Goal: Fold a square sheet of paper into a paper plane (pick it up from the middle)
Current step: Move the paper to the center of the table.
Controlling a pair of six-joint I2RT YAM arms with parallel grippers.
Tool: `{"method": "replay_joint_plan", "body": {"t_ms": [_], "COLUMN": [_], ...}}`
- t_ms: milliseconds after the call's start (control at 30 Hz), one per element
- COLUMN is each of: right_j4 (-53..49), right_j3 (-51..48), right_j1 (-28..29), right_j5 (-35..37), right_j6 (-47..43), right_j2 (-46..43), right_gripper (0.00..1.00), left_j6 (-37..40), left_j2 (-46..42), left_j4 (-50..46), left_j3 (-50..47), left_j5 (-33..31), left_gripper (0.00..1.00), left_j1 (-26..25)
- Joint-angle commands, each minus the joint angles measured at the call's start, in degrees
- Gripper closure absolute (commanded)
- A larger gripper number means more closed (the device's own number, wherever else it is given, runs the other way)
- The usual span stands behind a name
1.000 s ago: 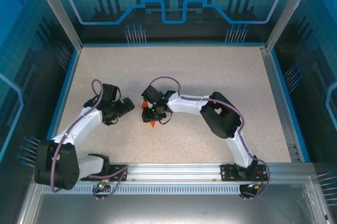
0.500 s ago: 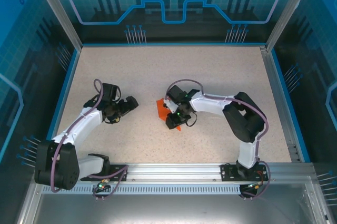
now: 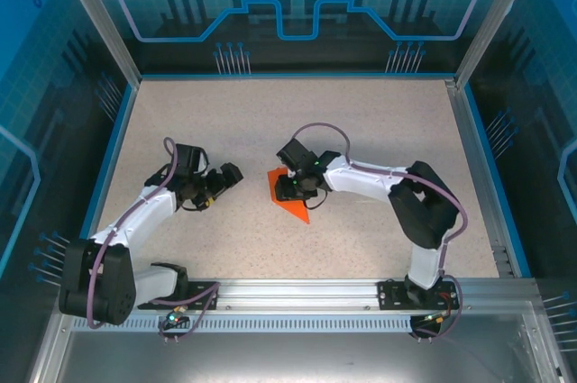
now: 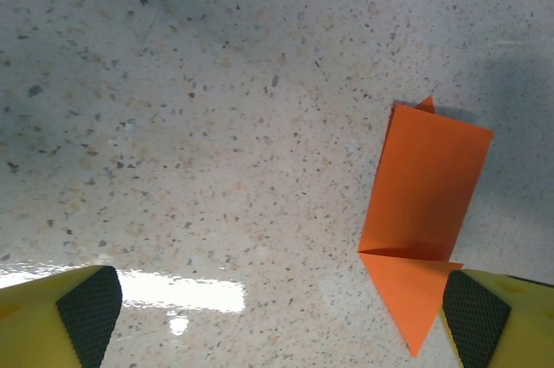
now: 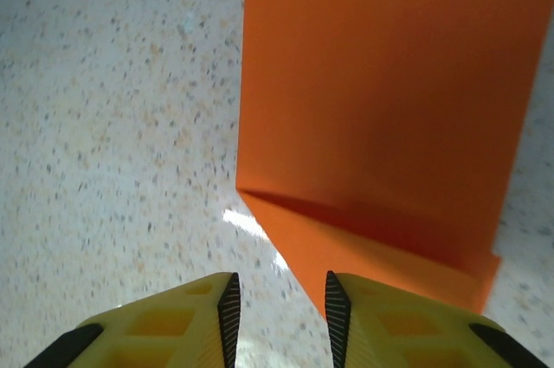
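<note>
The folded sheet of orange paper [image 3: 292,205] lies flat on the table [image 3: 361,122] near its middle, directly under the tip of the right claw [image 3: 290,186] and just beside the left claw [image 3: 233,173], which points at it from the left. The paper is thin, matte and bright orange: a straight-edged rectangular panel [image 5: 381,100] with a sharp triangular flap [image 4: 409,292] running to a point at its near end, and a crisp crease between them. The table is pale speckled stone-look laminate with a glossy glare patch. The right claw [image 5: 281,316] stands narrowly parted, bare table showing in the gap, and its right yellow finger [image 5: 339,320] sits at the flap's edge; I cannot tell whether it touches. The left claw [image 4: 281,316] gapes wide, holding nothing, one black ribbed pad [image 4: 474,320] close to the flap's tip
</note>
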Motion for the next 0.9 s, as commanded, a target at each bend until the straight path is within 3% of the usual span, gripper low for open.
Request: {"method": "replay_joint_plan", "body": {"t_ms": [0,233,500,867], "right_j4": [-0.5,-2.4,-6.7,9.1], "right_j3": [2.3,2.7,-2.1,-10.0], "right_j1": [0.7,2.1,1.9,-0.7], "right_j5": [1.3,-2.5,-4.3,-3.6], "right_j6": [2.7,-4.7,-17.7,-3.8], "right_j2": [3.5,6.7,2.9,-7.1], "right_gripper": [0.66,0.67,0.68,0.70], "left_j6": [-0.9,-0.8,-0.8,-5.8], "left_j2": [-0.4,0.9,1.7,2.0], "left_j4": [1.3,2.0,2.4,6.4], "left_j3": [-1.1,-0.9,-0.7,-2.7], "left_j5": [2.4,2.6,2.4,2.3], "left_gripper": [0.02,0.01,0.02,0.02], "left_j1": [-0.9,-2.7,-5.0,-10.0]}}
